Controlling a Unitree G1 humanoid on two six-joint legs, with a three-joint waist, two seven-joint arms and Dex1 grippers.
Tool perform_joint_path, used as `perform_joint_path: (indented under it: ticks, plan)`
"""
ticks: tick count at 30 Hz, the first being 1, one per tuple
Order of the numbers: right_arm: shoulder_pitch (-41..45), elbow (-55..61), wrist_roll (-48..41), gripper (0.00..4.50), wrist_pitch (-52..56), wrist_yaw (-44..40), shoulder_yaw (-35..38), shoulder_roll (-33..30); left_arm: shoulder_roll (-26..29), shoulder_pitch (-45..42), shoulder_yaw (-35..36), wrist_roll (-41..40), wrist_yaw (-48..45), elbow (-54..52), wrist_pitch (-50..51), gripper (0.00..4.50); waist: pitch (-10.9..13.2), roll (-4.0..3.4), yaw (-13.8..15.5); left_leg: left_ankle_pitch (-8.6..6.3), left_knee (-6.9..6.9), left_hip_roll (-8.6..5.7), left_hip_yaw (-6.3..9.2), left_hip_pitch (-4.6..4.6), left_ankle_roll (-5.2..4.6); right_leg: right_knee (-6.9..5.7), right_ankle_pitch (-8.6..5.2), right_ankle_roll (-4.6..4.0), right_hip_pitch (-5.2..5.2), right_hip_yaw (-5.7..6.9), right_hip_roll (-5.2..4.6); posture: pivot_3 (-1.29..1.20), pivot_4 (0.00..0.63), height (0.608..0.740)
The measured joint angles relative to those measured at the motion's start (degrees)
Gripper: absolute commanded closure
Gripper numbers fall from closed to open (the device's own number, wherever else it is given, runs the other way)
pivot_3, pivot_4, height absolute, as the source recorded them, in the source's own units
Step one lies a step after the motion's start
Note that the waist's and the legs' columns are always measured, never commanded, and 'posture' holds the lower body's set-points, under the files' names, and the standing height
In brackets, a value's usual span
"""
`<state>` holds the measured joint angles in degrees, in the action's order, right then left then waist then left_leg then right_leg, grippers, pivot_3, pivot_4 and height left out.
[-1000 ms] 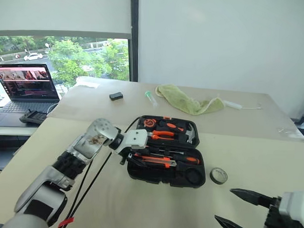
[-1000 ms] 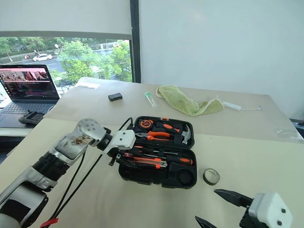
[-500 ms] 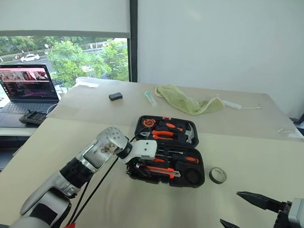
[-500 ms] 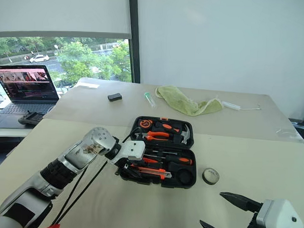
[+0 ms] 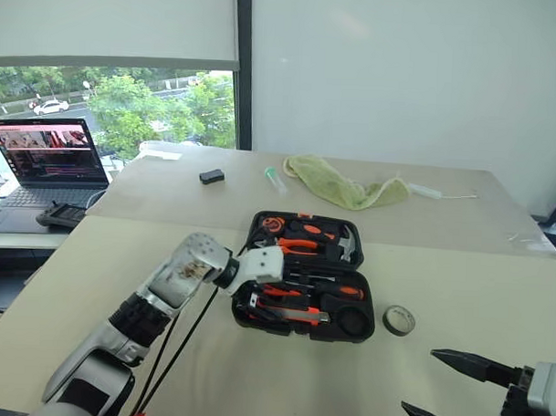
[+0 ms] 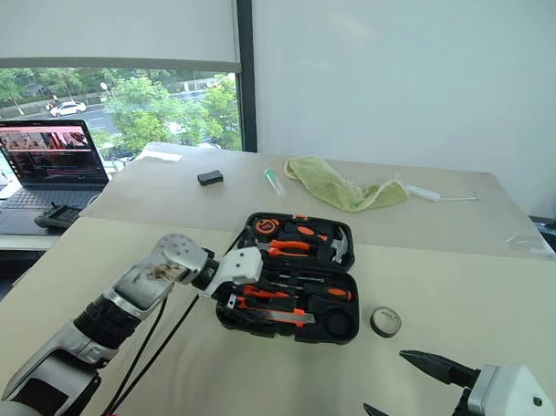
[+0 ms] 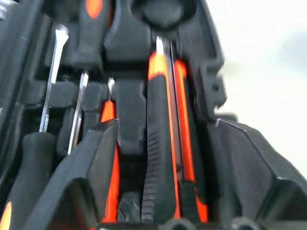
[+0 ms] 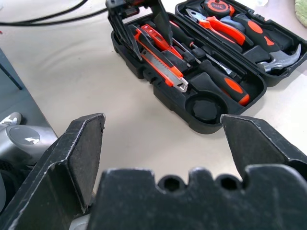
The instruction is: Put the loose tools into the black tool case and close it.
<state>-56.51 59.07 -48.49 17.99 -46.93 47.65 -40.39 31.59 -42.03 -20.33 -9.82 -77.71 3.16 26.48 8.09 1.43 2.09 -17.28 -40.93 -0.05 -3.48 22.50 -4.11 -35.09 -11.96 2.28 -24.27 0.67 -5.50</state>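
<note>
The black tool case (image 5: 252, 227) lies open on the table. Two long screwdrivers (image 5: 323, 287) and the utility knife (image 8: 160, 60) lie in slots of its near half. My left gripper (image 5: 249, 303) hangs over that half's left end, open. Its fingers (image 7: 91, 182) stand either side of the knife's (image 7: 163, 158) handle with a gap on each side. The dark tape roll (image 5: 400, 319) lies loose on the table just right of the case. Near the table's front right, my right gripper (image 5: 418, 382) is open wide with nothing between its fingers.
Orange-handled pliers (image 5: 299, 247), a hammer and a tape measure fill the case's far half. A green cloth (image 5: 347, 188), a small black box (image 5: 211, 176) and a clear tube (image 5: 275, 179) lie further back. A laptop (image 5: 47, 159) stands far left. Black cables (image 5: 178, 332) hang from my left arm.
My left gripper dropped to the near-left end of the case with the knife, then rose a little, and its fingers spread apart. The right gripper stayed where it was.
</note>
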Motion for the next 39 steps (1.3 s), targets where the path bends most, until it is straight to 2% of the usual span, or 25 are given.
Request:
perform_joint_path:
  ticks: [3, 6, 10, 19, 22, 26, 28, 32, 34, 35, 36, 38, 39]
  plan:
    - [1.27, 0.00, 0.07, 0.00, 0.00, 0.51, -0.43, -0.02, -0.39, 1.63, 3.08, -2.50, -0.02, 0.62, -1.38, 3.58, -0.01, -0.01, 0.03, 0.00, -0.01, -0.02, 0.00, -0.08, 0.00, 0.05, 0.00, 0.01, 0.12, -0.01, -0.03, 0.00, 0.150, 0.740]
    - [2.26, 0.00, 0.14, 0.00, 0.03, 1.04, -1.62, -0.06, -3.58, 5.57, 4.35, -3.20, 3.07, 3.11, -3.00, 4.48, -0.01, -0.01, 0.24, 0.00, -0.04, -0.04, 0.00, -0.09, -0.01, 0.03, 0.02, 0.03, 0.14, -0.02, -0.08, 0.00, 0.150, 0.740]
    - [2.38, 0.00, 0.14, 0.00, 0.03, 1.54, -1.89, -0.31, -7.42, 9.48, 4.24, -1.49, 8.34, 7.56, -8.92, 4.48, -0.01, 0.01, 0.19, 0.00, -0.04, -0.03, 0.00, -0.06, -0.01, 0.03, 0.05, 0.05, 0.12, -0.03, -0.07, 0.00, 0.150, 0.740]
    - [2.15, 0.00, -0.27, 0.00, 0.18, 2.58, -1.47, -1.62, -8.36, 13.16, 2.91, 2.51, 13.39, 11.44, -21.19, 4.48, -0.59, -0.25, -0.01, -0.01, 0.10, 0.01, -0.02, -0.53, 0.00, 0.07, 0.00, -0.11, 0.48, -0.06, -0.25, 0.00, 0.150, 0.740]
    - [2.34, 0.00, -1.33, 0.00, 1.56, 4.88, -1.67, -3.44, -8.39, 13.82, 1.77, 4.28, 14.52, 13.03, -26.72, 4.48, -0.90, -0.51, 0.03, -0.03, 0.20, 0.00, -0.02, -0.82, -0.02, 0.13, -0.23, -0.40, 0.80, 0.03, -0.47, 0.00, 0.150, 0.740]
    - [5.18, 0.01, -2.15, 0.00, 5.72, 9.47, -3.45, -6.07, -8.42, 15.02, 1.41, 5.31, 15.05, 13.42, -30.06, 4.48, -1.07, -0.72, -0.12, -0.08, 0.31, 0.00, -0.04, -1.23, -0.05, 0.17, -0.34, -0.38, 1.15, 0.04, -0.74, 0.00, 0.150, 0.740]
    - [9.66, 0.00, -2.20, 0.00, 8.57, 13.33, -5.35, -7.43, -8.41, 15.75, 2.76, 3.53, 14.97, 11.18, -27.91, 4.48, -1.13, -0.88, -0.50, -0.07, 0.32, 0.00, -0.06, -1.20, -0.04, 0.12, -0.35, -0.37, 1.11, 0.01, -0.74, 0.00, 0.150, 0.740]
    - [16.88, -1.72, -4.61, 0.00, 14.96, 19.74, -7.95, -10.97, -6.71, 17.70, 5.73, -2.87, 14.25, 3.62, -15.77, 4.48, -0.86, -0.96, -1.31, -0.03, 0.33, 0.02, -0.02, -1.07, 0.02, 0.02, -0.31, -0.25, 0.96, 0.08, -0.59, 0.00, 0.150, 0.740]
    - [21.48, -4.11, -4.89, 0.00, 19.07, 22.42, -11.00, -14.24, -2.59, 17.62, 8.27, -9.57, 10.87, -2.38, -8.43, 4.48, -0.45, -0.34, -1.61, 0.05, 0.32, 0.11, -0.02, -0.72, 0.15, -0.04, -0.24, -0.39, 0.58, 0.08, -0.31, 0.00, 0.150, 0.740]
    - [24.55, -5.66, -4.63, 0.00, 21.99, 24.40, -12.47, -16.43, 0.23, 16.82, 10.71, -13.51, 9.13, -6.36, -4.12, 3.97, -0.37, -0.17, -1.61, 0.12, 0.25, 0.09, 0.00, -0.32, 0.23, -0.04, -0.17, -0.42, 0.17, 0.06, -0.16, 0.00, 0.150, 0.740]
    - [25.25, -6.36, -4.47, 0.00, 23.17, 25.20, -12.87, -17.14, 1.23, 15.95, 11.57, -14.97, 8.51, -7.80, -2.45, 3.75, -0.36, -0.17, -1.51, 0.12, 0.19, 0.05, 0.00, -0.19, 0.23, -0.02, -0.06, -0.24, 0.07, 0.04, -0.15, 0.00, 0.150, 0.740]
    - [29.15, -9.39, -4.15, 0.00, 27.72, 26.06, -15.51, -20.90, 4.22, 15.23, 13.21, -18.51, 7.49, -12.32, 2.18, 2.95, -0.31, -0.26, -1.10, 0.06, 0.13, -0.04, 0.01, -0.17, 0.12, 0.03, 0.04, -0.05, 0.15, 0.02, -0.17, 0.00, 0.150, 0.740]
    - [31.78, -11.52, -4.15, 0.00, 29.63, 25.93, -16.88, -22.30, 5.40, 14.99, 13.60, -20.24, 7.10, -14.66, 4.70, 2.68, -0.30, -0.23, -0.98, 0.03, 0.13, -0.06, 0.00, -0.11, 0.07, 0.09, 0.04, -0.04, 0.12, 0.04, -0.16, 0.00, 0.150, 0.740]
